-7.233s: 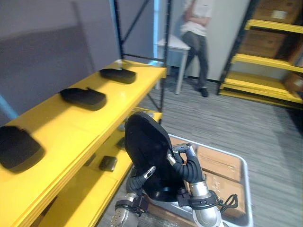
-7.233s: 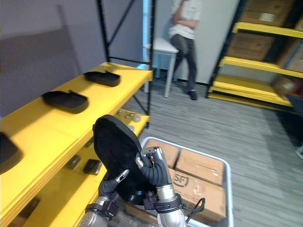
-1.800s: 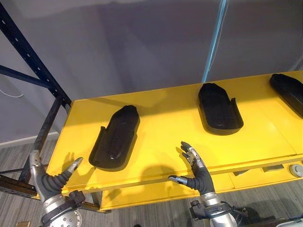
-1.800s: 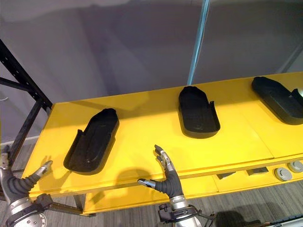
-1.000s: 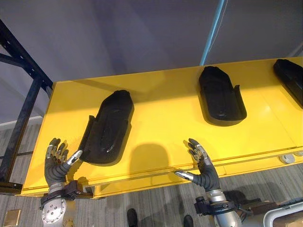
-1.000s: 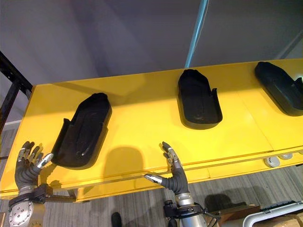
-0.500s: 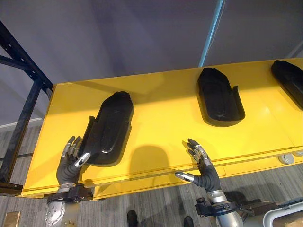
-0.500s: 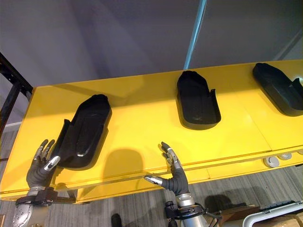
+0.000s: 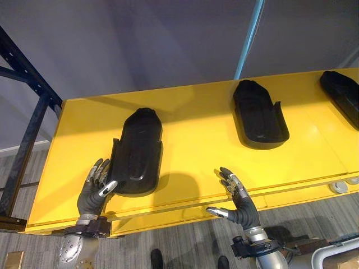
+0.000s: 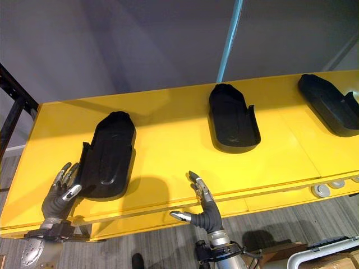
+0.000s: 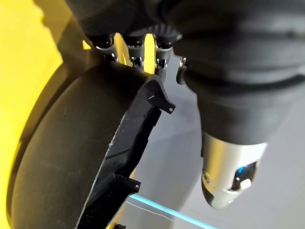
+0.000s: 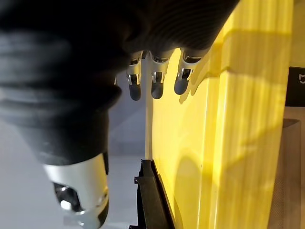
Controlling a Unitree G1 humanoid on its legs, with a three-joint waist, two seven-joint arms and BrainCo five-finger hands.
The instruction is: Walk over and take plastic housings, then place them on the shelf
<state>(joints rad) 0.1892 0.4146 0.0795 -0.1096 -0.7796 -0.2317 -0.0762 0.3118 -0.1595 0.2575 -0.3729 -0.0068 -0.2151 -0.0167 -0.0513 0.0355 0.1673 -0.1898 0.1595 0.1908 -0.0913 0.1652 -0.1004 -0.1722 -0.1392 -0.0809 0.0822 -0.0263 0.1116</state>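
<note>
L hand [image 9: 91, 195] fingers straight against housing [image 9: 137, 150] edge; R hand [image 9: 243, 210] splayed, empty, by shelf [image 9: 196, 134] front.

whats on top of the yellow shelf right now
Three black housings lie on the yellow shelf: the left housing, with the left hand and its straight fingers at the near end, the middle housing, the right housing. The board hides most of the level beneath.

grey wall [image 9: 140, 45] | blue vertical strip [image 9: 251, 31] | striped floor [image 9: 185, 246] | round metal discs [image 10: 321, 191] lower right
</note>
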